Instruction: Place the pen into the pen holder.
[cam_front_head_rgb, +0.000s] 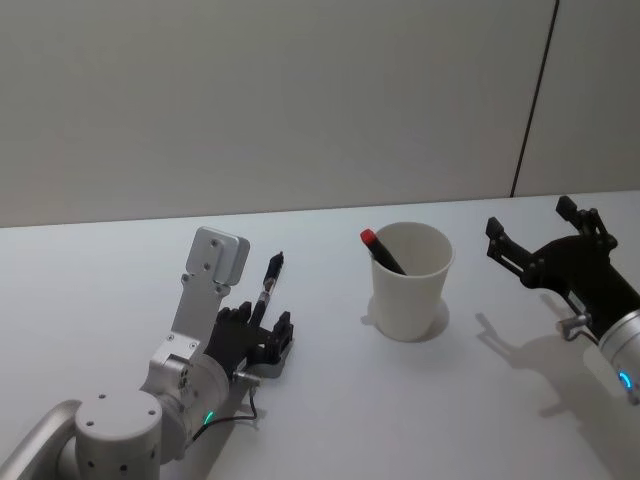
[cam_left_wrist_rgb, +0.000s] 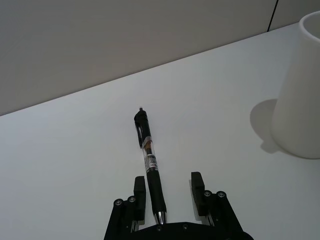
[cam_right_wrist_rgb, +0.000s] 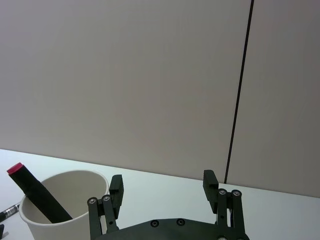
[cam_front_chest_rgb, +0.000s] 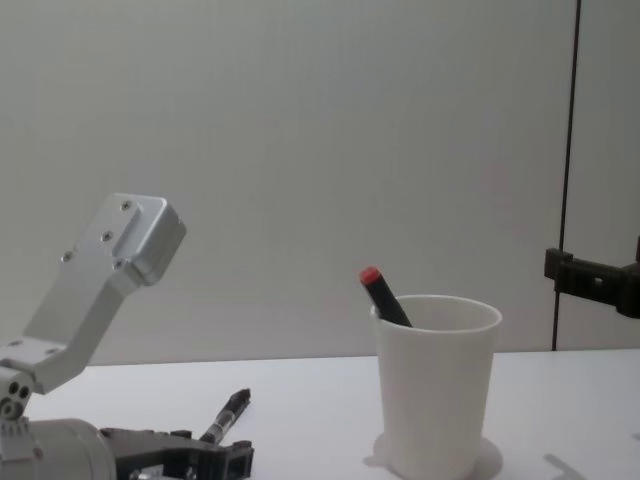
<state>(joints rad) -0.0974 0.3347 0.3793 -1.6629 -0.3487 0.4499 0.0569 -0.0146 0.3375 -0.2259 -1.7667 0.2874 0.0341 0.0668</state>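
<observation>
A black click pen (cam_left_wrist_rgb: 149, 157) lies flat on the white table, its grip end between the fingers (cam_left_wrist_rgb: 139, 192) of my left gripper (cam_left_wrist_rgb: 168, 192). That gripper is open, low at the table, and the pen sits closer to one finger. The head view shows the pen (cam_front_head_rgb: 268, 280) pointing away from the left gripper (cam_front_head_rgb: 260, 328). The pen holder (cam_front_head_rgb: 410, 285), a white paper cup, stands upright at the table's middle, to the right of the pen. My right gripper (cam_front_head_rgb: 530, 220) hovers open and empty to the right of the cup, above the table.
A black marker with a red cap (cam_front_head_rgb: 380, 250) leans inside the cup, its cap sticking above the rim. The table (cam_front_head_rgb: 120, 270) is bare white between pen and cup. A grey wall rises behind the far edge.
</observation>
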